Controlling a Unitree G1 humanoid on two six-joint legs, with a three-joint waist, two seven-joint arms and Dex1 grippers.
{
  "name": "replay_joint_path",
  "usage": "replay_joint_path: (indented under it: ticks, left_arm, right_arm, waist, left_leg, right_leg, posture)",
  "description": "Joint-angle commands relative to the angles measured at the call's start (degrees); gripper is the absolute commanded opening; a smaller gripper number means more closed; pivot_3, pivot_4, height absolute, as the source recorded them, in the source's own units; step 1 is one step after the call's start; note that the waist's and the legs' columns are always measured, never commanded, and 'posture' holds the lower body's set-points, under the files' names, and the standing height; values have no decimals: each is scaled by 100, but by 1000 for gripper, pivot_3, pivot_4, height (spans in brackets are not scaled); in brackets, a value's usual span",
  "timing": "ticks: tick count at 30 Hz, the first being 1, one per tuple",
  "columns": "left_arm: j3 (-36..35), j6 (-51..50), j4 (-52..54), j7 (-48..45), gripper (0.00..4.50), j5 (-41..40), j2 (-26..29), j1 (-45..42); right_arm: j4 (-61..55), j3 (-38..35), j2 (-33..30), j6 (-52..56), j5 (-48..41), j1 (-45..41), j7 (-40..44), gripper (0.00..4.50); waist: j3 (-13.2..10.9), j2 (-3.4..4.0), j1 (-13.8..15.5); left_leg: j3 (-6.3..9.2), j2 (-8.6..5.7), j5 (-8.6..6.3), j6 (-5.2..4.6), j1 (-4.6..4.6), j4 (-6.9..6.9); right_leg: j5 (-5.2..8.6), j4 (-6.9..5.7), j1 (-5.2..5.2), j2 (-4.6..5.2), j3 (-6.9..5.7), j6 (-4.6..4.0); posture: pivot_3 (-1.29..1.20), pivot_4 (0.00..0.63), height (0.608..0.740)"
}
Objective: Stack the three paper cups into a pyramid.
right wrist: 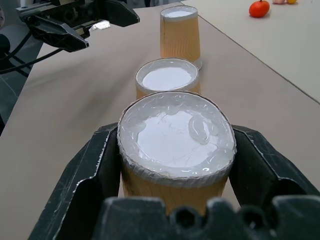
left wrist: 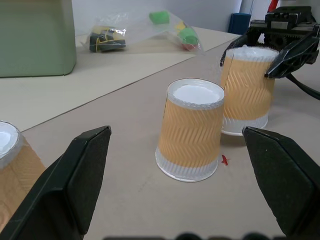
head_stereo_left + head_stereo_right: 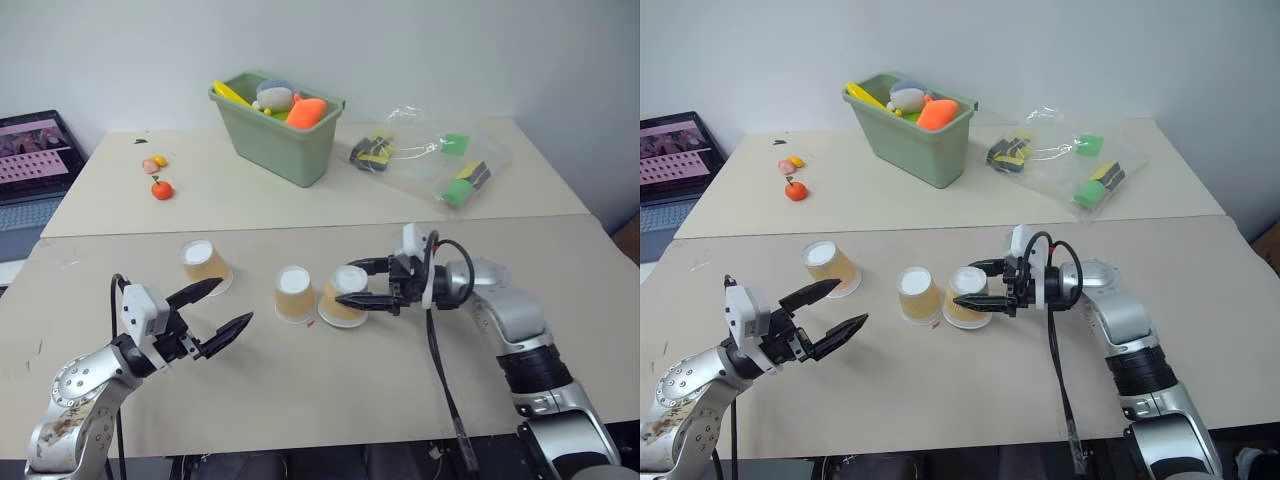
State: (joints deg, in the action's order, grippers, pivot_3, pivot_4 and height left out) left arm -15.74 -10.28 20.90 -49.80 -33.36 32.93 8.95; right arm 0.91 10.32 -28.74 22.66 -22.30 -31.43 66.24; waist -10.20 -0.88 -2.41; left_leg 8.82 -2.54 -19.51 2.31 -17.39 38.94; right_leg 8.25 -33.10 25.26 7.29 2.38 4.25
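Observation:
Three tan paper cups stand upside down in a row on the near table. The left cup (image 3: 205, 265) stands alone, just beyond my left gripper (image 3: 236, 300), which is open and empty and points toward the middle cup (image 3: 294, 293). My right gripper (image 3: 345, 283) reaches in from the right and is shut on the right cup (image 3: 343, 300), one finger on each side near its white base (image 1: 175, 135). That cup sits close beside the middle cup (image 1: 167, 80). I cannot tell whether its rim rests on the table.
A green bin (image 3: 285, 150) with toys stands on the far table. A clear plastic bag (image 3: 430, 155) of small items lies to its right. Small toy fruits (image 3: 161, 189) lie at the far left. A laptop (image 3: 30, 165) sits off the left edge.

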Motion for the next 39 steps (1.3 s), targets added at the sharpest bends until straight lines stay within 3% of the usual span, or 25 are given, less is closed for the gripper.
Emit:
replay_joint_path:
  ticks: [1,10,11,14,22,31,35,39]
  left_arm:
    - [-80,36,284,99,4500,-55,1,-28]
    - [-115,-115,574,336,4500,-143,7,37]
    - [-114,-137,612,369,4500,-150,2,44]
    - [-117,-194,672,460,4500,-189,-11,45]
    - [-56,-264,669,540,4500,-218,-65,-35]
    - [-131,-366,500,615,4500,-422,-145,-187]
    - [-331,-413,428,701,4500,-514,-129,-200]
    - [-875,-477,251,1037,4500,-733,-225,-91]
  right_arm:
    - [106,53,105,-376,130,-166,91,2756]
    - [737,92,374,-791,322,-350,170,2756]
    - [829,77,405,-840,343,-386,144,3759]
    - [1068,100,471,-1038,508,-496,38,4444]
    - [687,-317,10,-56,-10,-714,353,4444]
    - [-688,-1063,-952,1810,-1247,-394,367,4444]
    - [-594,-1215,-1125,1652,-1098,-230,209,4444]
    - [268,-1458,-1222,986,-673,-224,-75,4444]
  waist:
    - [0,0,1]
    - [0,0,-8]
    - [0,0,-10]
    - [0,0,-7]
    - [0,0,-1]
    - [0,0,34]
    - [0,-1,21]
    - [0,-1,22]
  left_leg:
    - [0,0,0,0,-1,0]
    - [0,0,-1,-1,-1,-2]
    - [0,0,0,0,0,-1]
    - [0,2,1,1,2,-1]
    - [0,2,1,2,0,-2]
    - [0,2,-2,-3,-18,-4]
    - [-3,2,-3,-5,-26,-3]
    - [-5,3,1,1,-23,-1]
  right_leg:
    - [0,1,0,0,0,0]
    - [0,2,3,0,0,-1]
    - [0,2,3,0,0,-1]
    - [0,0,2,-2,0,-1]
    - [-2,3,2,-3,1,-3]
    - [0,8,0,-3,0,-2]
    - [0,4,-4,-3,0,-1]
    - [-1,1,-6,-3,0,0]
  posture:
    - [0,150,740]
    - [0,150,740]
    - [0,150,740]
    - [0,150,740]
    - [0,150,740]
    - [0,150,740]
    - [0,150,740]
    - [0,150,740]
